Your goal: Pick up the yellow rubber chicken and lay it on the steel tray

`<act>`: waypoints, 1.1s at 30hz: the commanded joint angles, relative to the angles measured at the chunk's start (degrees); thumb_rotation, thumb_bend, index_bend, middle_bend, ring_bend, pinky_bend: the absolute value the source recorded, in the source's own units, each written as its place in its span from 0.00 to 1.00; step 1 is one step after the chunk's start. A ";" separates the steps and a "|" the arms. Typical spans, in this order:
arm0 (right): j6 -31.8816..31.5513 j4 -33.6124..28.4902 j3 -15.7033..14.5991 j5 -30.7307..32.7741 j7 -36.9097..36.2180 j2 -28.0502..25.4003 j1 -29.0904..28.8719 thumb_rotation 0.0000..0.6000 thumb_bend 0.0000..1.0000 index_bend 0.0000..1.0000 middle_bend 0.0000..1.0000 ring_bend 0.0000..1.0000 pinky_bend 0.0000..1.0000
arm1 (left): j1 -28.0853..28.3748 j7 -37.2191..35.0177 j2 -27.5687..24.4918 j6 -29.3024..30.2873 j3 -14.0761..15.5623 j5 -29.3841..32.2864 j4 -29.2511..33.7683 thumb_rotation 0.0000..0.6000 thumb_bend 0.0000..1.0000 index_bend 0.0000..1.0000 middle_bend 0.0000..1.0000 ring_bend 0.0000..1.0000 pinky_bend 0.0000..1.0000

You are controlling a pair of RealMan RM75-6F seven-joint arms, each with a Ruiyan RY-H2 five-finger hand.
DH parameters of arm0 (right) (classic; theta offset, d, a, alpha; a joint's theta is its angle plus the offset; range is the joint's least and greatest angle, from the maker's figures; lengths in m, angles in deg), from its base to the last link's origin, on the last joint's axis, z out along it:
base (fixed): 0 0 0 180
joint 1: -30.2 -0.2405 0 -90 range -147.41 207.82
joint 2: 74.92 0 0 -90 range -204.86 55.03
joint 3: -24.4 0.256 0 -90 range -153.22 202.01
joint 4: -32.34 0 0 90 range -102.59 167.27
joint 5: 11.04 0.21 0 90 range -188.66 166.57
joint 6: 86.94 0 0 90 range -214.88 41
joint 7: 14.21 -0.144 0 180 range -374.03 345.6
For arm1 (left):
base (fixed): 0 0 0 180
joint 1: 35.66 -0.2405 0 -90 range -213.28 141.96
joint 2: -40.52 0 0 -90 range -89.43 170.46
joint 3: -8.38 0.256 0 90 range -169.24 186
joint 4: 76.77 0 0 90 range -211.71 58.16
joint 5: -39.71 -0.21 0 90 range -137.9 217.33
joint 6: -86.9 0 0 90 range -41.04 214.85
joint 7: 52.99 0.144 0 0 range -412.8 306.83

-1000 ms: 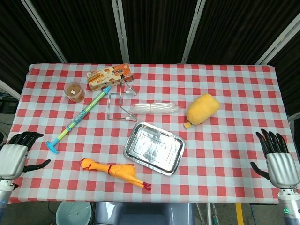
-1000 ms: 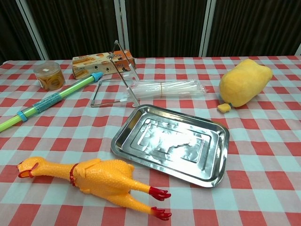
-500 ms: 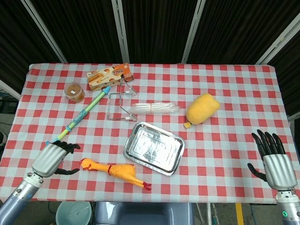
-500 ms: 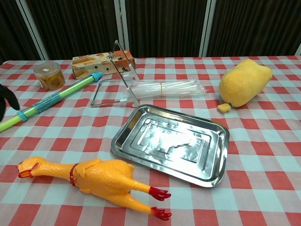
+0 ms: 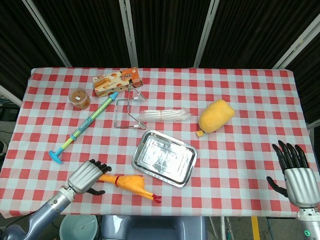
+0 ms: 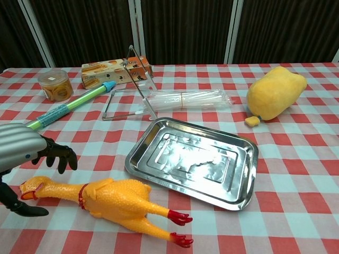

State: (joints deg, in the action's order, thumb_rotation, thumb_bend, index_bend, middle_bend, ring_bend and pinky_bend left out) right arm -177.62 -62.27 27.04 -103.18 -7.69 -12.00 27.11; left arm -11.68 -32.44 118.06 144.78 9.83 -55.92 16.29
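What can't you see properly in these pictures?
- Chicken: in the head view the left hand covers its head; whether the fingers touch it is unclear in either view.
- Right hand: absent from the chest view; wrist cut off by the head view's bottom edge.
- Box: print too small to read.

Head view: high vantage looking steeply down from the robot's side, taking in the whole checked table (image 5: 250, 115) and the dark curtains behind it. Chest view: low, close, angled down, facing across the table (image 6: 296, 159) toward the same curtains. Both views share the steel tray (image 5: 164, 158) (image 6: 193, 160), the yellow rubber chicken (image 5: 125, 182) (image 6: 108, 202) and the left hand (image 5: 86, 176) (image 6: 24, 151).
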 commanded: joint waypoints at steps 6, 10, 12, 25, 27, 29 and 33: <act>-0.04 0.17 -0.11 0.49 -0.80 -0.02 0.45 1.00 0.26 0.00 0.04 0.00 0.04 | 1.35 6.80 3.42 -2.64 -1.43 5.59 0.47 1.00 0.09 0.28 0.35 0.34 0.40; 0.05 0.49 0.02 0.93 -1.31 -0.05 0.56 1.00 0.26 0.00 0.04 0.00 0.04 | 2.47 7.86 5.15 -4.32 -1.55 7.25 -0.21 1.00 0.11 0.30 0.37 0.34 0.40; 0.21 0.50 0.01 1.05 -1.33 -0.07 0.57 1.00 0.26 0.00 0.04 0.00 0.04 | 2.99 7.47 6.37 -4.68 -1.59 7.61 -0.72 1.00 0.13 0.32 0.38 0.34 0.40; 0.48 0.58 0.09 2.02 -1.56 -0.29 1.07 1.00 0.26 0.00 0.04 0.00 0.04 | 5.16 7.17 9.99 -5.31 -0.71 8.76 -2.39 1.00 0.18 0.34 0.40 0.35 0.40; 0.62 0.37 0.09 2.16 -1.33 -0.37 1.08 1.00 0.26 0.00 0.04 0.00 0.04 | 5.35 7.06 10.09 -5.25 -0.61 8.94 -2.42 1.00 0.20 0.35 0.41 0.36 0.40; 0.64 0.18 0.09 2.22 -1.06 -0.43 1.14 1.00 0.26 0.00 0.04 0.00 0.04 | 5.41 6.83 10.14 -4.97 -0.52 9.10 -2.52 1.00 0.22 0.36 0.41 0.36 0.40; 0.67 -0.19 0.18 2.46 -0.74 -0.48 1.23 1.00 0.26 0.00 0.04 0.00 0.04 | 5.33 7.07 10.74 -3.97 -0.33 9.33 -3.09 1.00 0.25 0.37 0.43 0.38 0.41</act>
State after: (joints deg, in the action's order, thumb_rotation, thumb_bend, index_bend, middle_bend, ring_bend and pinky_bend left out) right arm -176.96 -62.44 27.21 -100.75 -8.45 -12.47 28.33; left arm -6.37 -25.38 128.70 140.73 9.42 -46.66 13.27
